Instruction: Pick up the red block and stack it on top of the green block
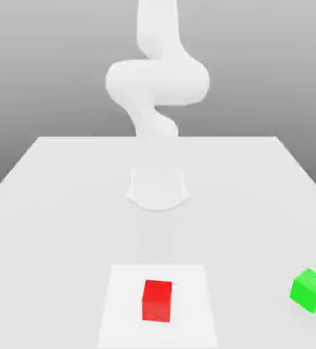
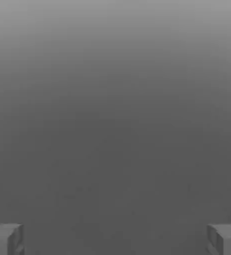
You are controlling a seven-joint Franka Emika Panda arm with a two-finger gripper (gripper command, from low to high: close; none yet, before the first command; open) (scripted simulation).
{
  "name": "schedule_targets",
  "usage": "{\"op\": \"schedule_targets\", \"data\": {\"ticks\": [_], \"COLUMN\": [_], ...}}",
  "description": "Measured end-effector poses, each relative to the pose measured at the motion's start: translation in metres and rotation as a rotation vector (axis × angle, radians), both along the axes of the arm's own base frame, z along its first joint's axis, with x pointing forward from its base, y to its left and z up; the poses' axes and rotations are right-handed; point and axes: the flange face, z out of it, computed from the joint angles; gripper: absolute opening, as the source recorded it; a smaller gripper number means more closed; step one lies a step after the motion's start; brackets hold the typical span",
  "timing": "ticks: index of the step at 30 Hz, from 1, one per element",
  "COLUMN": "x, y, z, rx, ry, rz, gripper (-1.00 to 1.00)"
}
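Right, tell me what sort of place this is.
Likely a bare robotics simulation: a plain white arm stands on a pale tabletop, with smooth, unmarked red and green cubes.

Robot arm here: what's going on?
The Panda arm isn't handling anything yet. Its gripper is open and empty. The red block sits on the white square, and the green block sits apart from it, toward the exterior view's right. Nothing is stacked.
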Motion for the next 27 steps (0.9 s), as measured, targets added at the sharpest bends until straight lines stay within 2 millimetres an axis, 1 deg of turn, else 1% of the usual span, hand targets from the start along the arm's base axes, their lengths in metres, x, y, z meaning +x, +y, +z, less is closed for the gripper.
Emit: {"op": "schedule_targets", "data": {"ticks": [2,5,8,11,13,16,18,21,23,27], "x": [0.025,0.054,0.073,0.083,0.084,0.078,0.07,0.05,0.046,0.044], "y": [0.0,0.0,0.0,-0.001,-0.001,-0.002,-0.002,-0.001,-0.001,-0.001], "z": [-0.041,-0.103,-0.167,-0.231,-0.274,-0.337,-0.378,-0.436,-0.464,-0.51], "rx": [0.002,0.005,0.009,0.013,0.017,0.022,0.027,0.034,0.036,0.036], "ry": [0.069,0.167,0.265,0.362,0.426,0.524,0.588,0.685,0.709,0.717], "rz": [-0.008,-0.02,-0.031,-0.042,-0.049,-0.059,-0.067,-0.077,-0.079,-0.08], "gripper": [0.0,0.0,0.0,0.0,0.0,0.0,0.0,0.0,0.0,0.0]}}
